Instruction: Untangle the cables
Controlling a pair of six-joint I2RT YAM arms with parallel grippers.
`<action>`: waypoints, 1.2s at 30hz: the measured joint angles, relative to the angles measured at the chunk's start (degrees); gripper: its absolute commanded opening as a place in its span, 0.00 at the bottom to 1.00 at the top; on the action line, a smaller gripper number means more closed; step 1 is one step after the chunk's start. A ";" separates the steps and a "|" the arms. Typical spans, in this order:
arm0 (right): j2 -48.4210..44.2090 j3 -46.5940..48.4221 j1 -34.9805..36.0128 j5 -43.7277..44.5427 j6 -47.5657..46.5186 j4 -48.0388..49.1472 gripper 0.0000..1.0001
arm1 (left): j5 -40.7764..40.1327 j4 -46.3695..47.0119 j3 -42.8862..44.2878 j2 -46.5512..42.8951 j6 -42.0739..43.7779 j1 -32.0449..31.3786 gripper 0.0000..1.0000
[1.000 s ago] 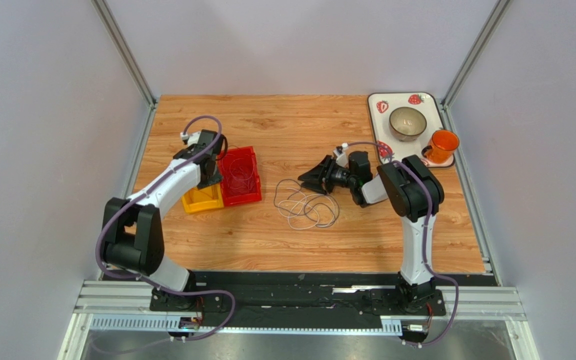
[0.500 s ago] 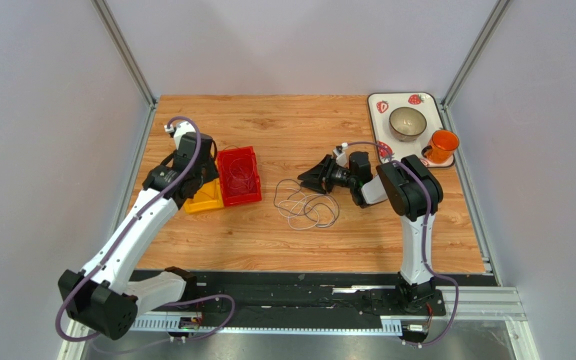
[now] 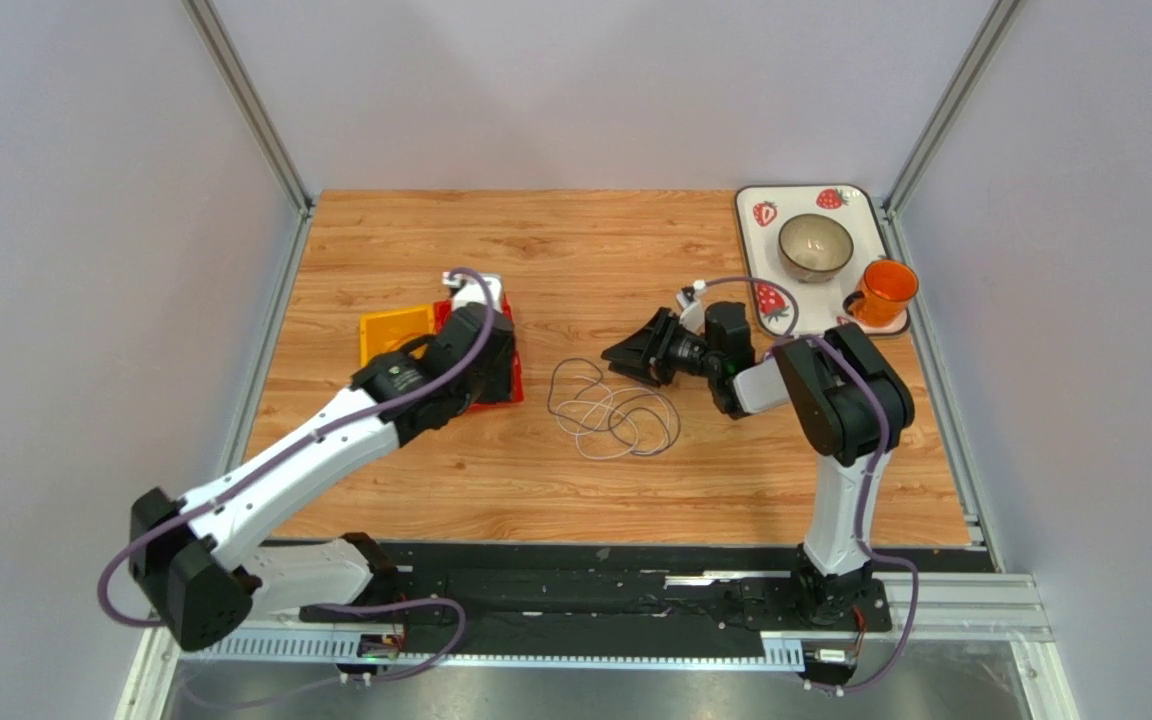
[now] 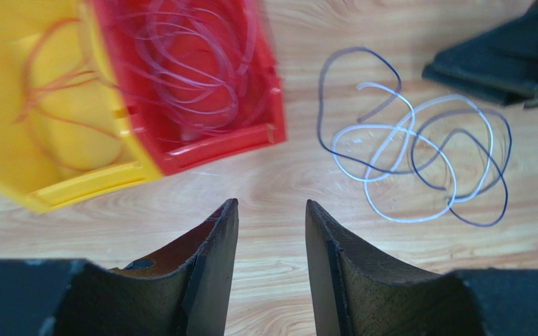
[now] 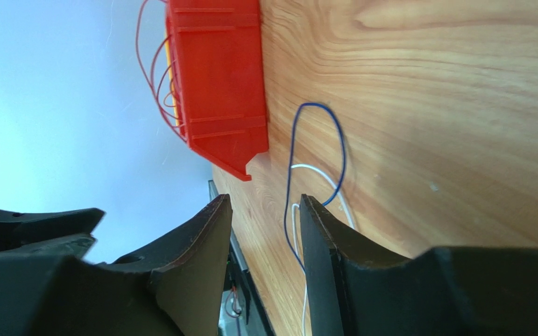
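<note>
left arm [image 3: 304,450] and right arm [image 3: 835,503]: white shells, black joints, purple hoses [image 3: 913,593] looped alongside, black wedge-shaped fingers [image 4: 212,273].

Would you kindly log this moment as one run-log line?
left gripper: open, empty, by red plastic bin | right gripper: open, beside thin dark-blue and white cables | cables: tangled, on wooden table

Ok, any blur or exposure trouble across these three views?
Left wrist view: motion blur smears the red bin and yellow bin; the loose cables look sharper. Right wrist view: the table grain is crisp, the wall pale and washed out. Top external view: evenly lit, sharp, only soft shadows.
</note>
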 measured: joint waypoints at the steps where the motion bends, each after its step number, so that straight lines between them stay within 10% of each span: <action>1: -1.38 -0.61 0.02 0.57 -0.61 -0.22 0.44 | 0.46 0.90 0.00 2.01 0.33 -1.29 0.50; 16: -26.36 -12.81 -0.15 24.70 -9.88 -12.59 0.43 | 3.02 11.15 12.35 35.45 5.75 -10.64 0.49; 36: -21.94 -12.33 -2.67 25.42 -10.03 -15.69 0.42 | -1.66 12.20 20.55 49.62 11.02 -10.58 0.42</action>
